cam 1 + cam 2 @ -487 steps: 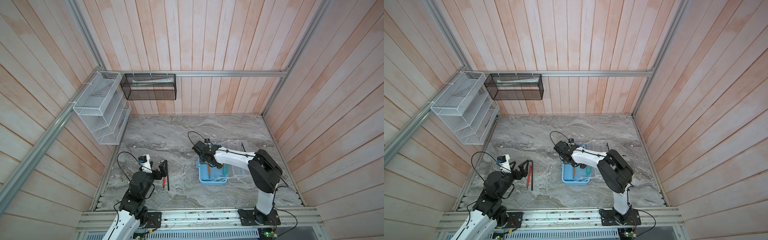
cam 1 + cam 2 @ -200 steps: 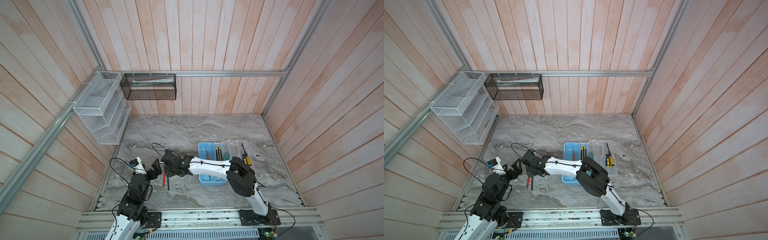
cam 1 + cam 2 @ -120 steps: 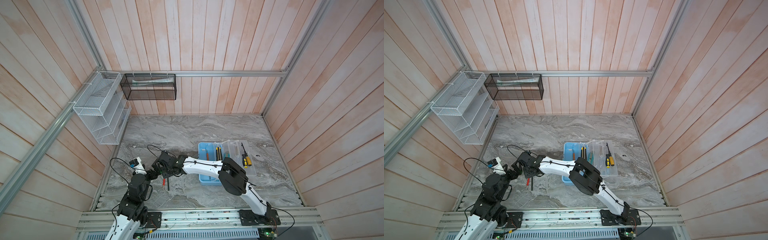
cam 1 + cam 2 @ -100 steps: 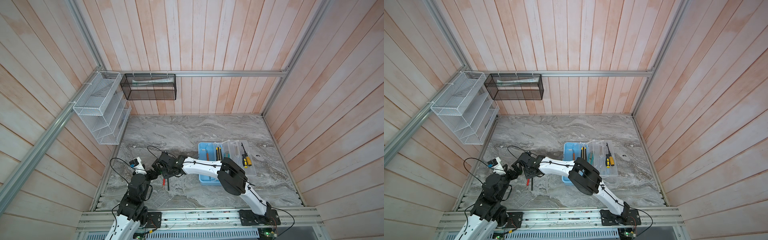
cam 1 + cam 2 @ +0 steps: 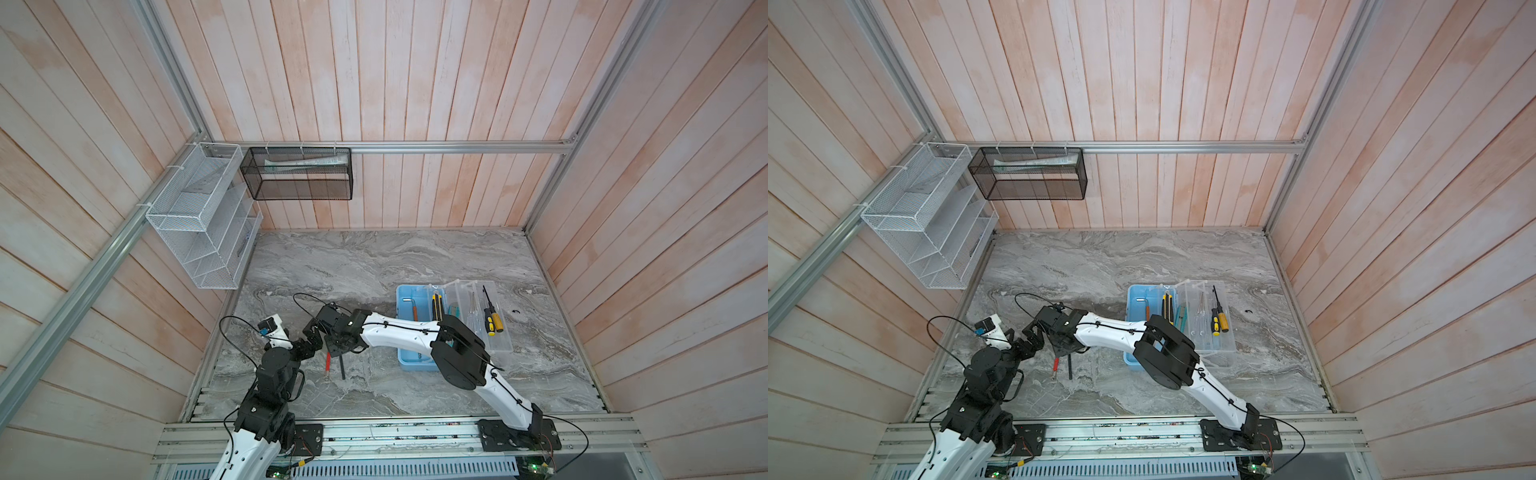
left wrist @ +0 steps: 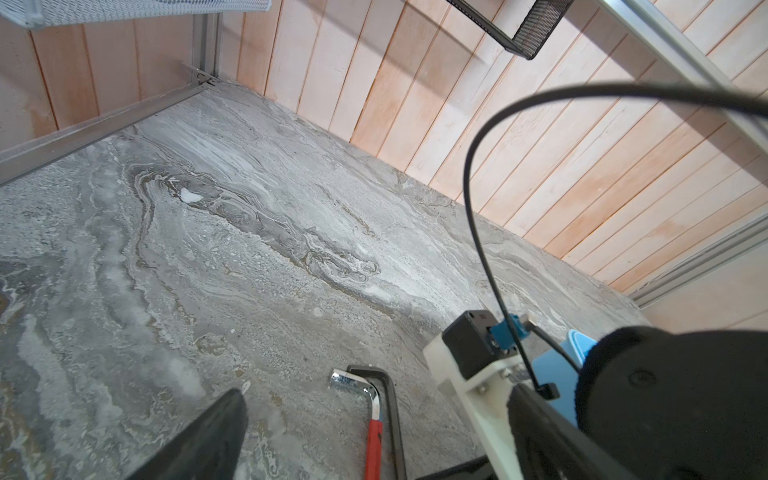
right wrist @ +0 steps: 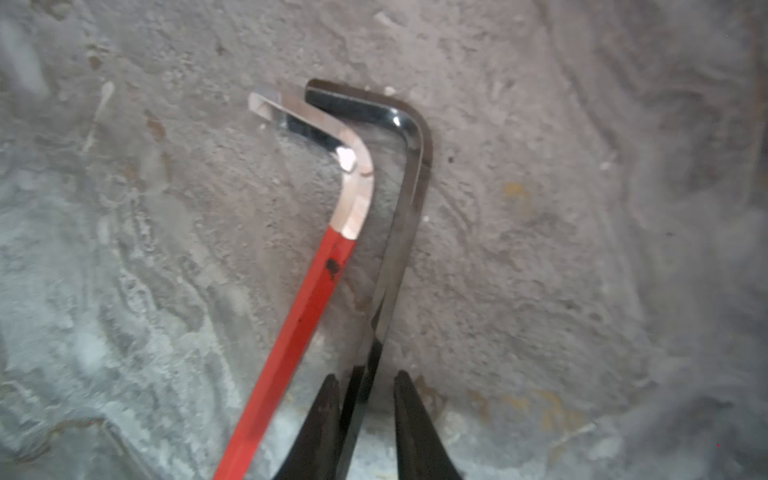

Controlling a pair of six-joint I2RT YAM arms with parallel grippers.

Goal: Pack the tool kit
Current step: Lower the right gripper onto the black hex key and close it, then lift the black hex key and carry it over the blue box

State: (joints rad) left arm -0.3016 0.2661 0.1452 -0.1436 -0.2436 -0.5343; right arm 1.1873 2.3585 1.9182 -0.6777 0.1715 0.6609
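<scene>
Two hex keys lie side by side on the marble at the front left: a red-sleeved one point(image 5: 328, 365) point(image 7: 307, 299) and a black one point(image 5: 341, 368) point(image 7: 399, 249). My right gripper point(image 5: 336, 353) point(image 7: 365, 378) reaches across and straddles the black key's long arm. One of its fingers touches the key, and a gap shows at the other. My left gripper point(image 5: 307, 347) point(image 6: 378, 395) hangs wide open just left of the keys. The light blue tool box point(image 5: 405, 361) point(image 5: 1133, 299) sits at the right with its clear lid point(image 5: 494, 345) folded out. A yellow-handled screwdriver point(image 5: 490, 318) lies on that lid.
A utility knife point(image 5: 435, 305) and a hex key point(image 5: 413, 307) lie in the box. A white wire rack point(image 5: 203, 224) and a black mesh basket point(image 5: 299, 174) hang on the walls. A small black bit point(image 5: 516, 311) lies right of the lid.
My right arm has swung from the box across to the hex keys, and its jaws have opened a little around the black one. My left arm drew back slightly and stayed open.
</scene>
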